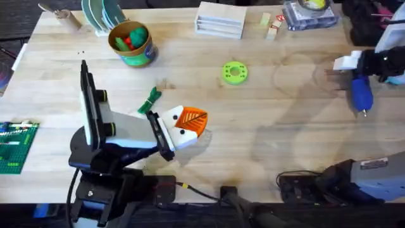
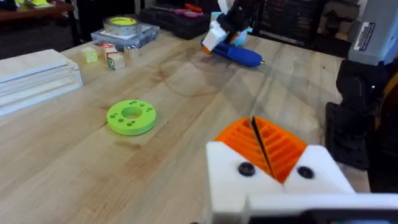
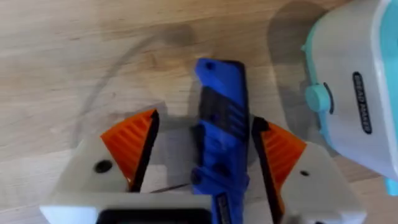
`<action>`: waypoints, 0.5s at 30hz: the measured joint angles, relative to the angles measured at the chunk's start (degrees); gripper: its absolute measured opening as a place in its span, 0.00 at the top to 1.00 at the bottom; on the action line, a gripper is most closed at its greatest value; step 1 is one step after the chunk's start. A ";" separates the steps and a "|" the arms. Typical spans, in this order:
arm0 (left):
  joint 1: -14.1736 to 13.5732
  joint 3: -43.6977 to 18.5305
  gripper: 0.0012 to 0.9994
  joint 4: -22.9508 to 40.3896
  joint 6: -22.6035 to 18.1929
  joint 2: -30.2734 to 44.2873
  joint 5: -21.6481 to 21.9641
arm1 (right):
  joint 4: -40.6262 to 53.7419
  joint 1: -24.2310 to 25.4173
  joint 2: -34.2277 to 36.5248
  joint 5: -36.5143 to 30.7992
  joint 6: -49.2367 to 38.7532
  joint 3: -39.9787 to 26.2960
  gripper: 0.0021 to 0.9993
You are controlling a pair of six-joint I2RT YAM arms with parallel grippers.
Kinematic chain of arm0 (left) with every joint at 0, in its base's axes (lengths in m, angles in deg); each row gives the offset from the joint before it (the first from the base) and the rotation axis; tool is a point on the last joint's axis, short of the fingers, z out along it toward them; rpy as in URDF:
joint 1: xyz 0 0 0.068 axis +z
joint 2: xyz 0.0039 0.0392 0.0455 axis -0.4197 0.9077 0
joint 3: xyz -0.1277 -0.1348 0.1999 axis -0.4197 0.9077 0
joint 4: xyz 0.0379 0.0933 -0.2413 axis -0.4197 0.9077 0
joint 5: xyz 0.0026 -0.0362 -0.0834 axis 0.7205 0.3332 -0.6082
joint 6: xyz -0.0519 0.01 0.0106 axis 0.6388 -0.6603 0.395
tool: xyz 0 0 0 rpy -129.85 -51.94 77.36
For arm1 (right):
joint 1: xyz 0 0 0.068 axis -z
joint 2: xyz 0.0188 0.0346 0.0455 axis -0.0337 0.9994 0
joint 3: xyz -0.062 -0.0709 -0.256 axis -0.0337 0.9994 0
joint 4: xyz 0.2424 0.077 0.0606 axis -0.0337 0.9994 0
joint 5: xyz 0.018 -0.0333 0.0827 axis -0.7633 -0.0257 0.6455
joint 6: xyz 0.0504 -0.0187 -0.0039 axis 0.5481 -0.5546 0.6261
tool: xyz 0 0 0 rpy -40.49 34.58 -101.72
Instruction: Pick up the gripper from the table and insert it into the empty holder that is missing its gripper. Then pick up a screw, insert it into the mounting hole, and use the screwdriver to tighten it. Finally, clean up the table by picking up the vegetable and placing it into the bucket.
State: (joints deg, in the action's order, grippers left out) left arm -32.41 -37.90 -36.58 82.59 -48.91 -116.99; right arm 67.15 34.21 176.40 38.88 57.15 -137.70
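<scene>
- My left gripper (image 1: 190, 120), ribbed orange pads (image 2: 273, 146) pressed together, holds nothing; the green vegetable (image 1: 150, 100) lies just beside it.
- Far left, the printed tin bucket (image 1: 131, 44).
- Right, my right gripper (image 3: 202, 146) stands open around the blue screwdriver (image 3: 219, 134), its bit showing.

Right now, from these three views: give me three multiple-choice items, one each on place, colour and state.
1. Where is the screwdriver?
A. In the bucket
B. Between the right gripper's open fingers
C. Beside the left arm's base

2. What colour is the disc with holes?
A. Orange
B. Blue
C. Green

3. What state is the left gripper in?
A. Shut
B. Wide open
C. Clamped on the disc

Answers:
1 B: the right wrist view shows the blue screwdriver inside the right gripper.
2 C: the disc is bright green.
3 A: the left gripper has its orange pads pressed together.
</scene>
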 joint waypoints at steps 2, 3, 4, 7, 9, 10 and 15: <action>0.00 0.00 0.99 0.01 0.00 0.01 0.00 | -0.35 0.59 0.64 0.01 -0.16 0.00 0.06; 0.00 0.00 0.99 0.01 0.00 0.01 0.00 | -0.44 0.88 0.90 0.01 -0.19 0.00 0.06; 0.00 0.00 0.99 0.01 0.00 0.01 0.00 | -0.49 1.23 1.24 0.01 -0.23 0.00 0.06; 0.00 0.00 0.99 0.00 0.00 0.01 0.00 | -0.52 1.90 2.09 0.03 -0.38 0.00 0.06; 0.00 0.00 0.99 0.01 0.00 0.01 0.00 | -0.56 2.11 2.25 0.45 -0.38 0.00 0.06; 0.00 0.00 0.99 0.01 0.00 0.01 -0.02 | -0.49 2.11 2.26 0.57 -0.38 0.00 0.06; 0.00 0.00 0.99 0.01 0.00 0.01 0.00 | -0.35 2.13 2.27 0.89 -0.40 0.00 0.09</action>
State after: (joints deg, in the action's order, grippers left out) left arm -32.41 -37.90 -36.57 82.59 -48.90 -116.99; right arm 66.80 36.34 178.67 39.77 56.74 -137.70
